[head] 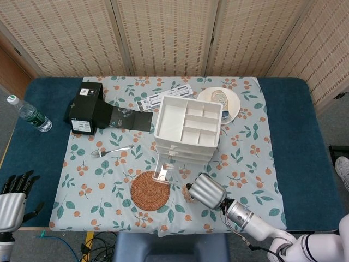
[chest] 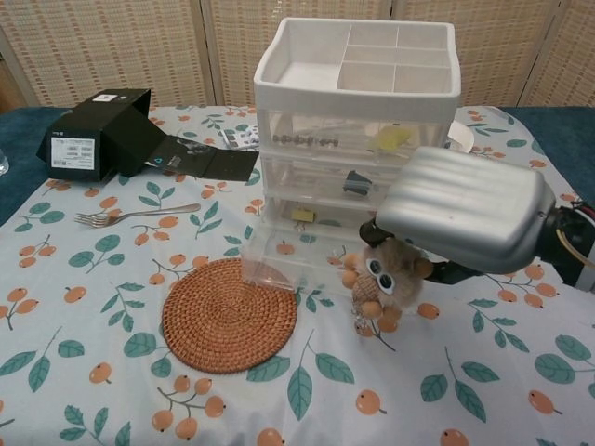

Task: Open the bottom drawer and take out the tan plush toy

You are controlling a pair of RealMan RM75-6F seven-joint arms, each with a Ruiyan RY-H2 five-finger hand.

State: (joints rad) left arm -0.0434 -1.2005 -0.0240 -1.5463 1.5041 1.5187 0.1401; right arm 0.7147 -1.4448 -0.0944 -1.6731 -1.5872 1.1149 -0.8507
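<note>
The tan plush toy (chest: 383, 284) is gripped beneath the right hand (chest: 463, 221), just above the tablecloth (chest: 84, 307), right of the woven coaster (chest: 230, 315). Just beyond, the bottom drawer (chest: 307, 260) stands pulled out. The left hand (head: 12, 202) is seen idle, fingers spread.
</note>
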